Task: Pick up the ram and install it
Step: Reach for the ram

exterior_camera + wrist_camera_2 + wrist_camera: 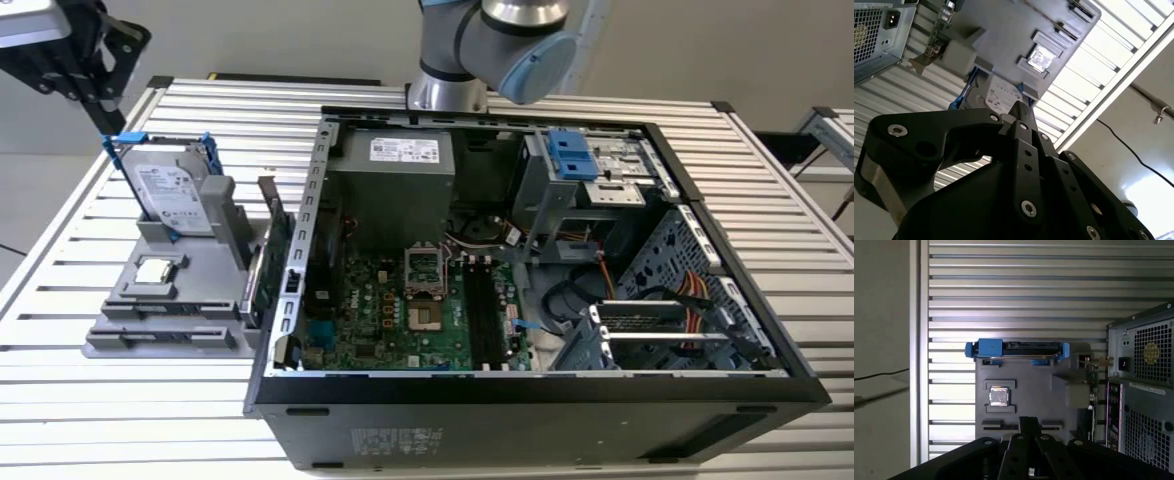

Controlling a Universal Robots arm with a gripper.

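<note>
Exterior view looks down; both wrist views share the holder [1046, 395]

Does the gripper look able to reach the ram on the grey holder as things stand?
Probably yes. The gripper hangs over the holder near the hard drive, and the ram lies in a slot open from above with nothing over it. The jaws look shut, so they must open first.

Slatted metal table [1019, 300] was seen from above. Grey fixture [1029, 390] was laid on it. Hard drive [1024, 346] in blue frame [989, 347] was stood on edge at fixture's far end. Small silver chip [998, 397] was seated in square recess (between drive and slots). Gripper [1029, 422] was held over fixture, fingers together. Computer case [1144, 370] was placed just beside fixture, fan grille [1152, 352] exposed.
</note>
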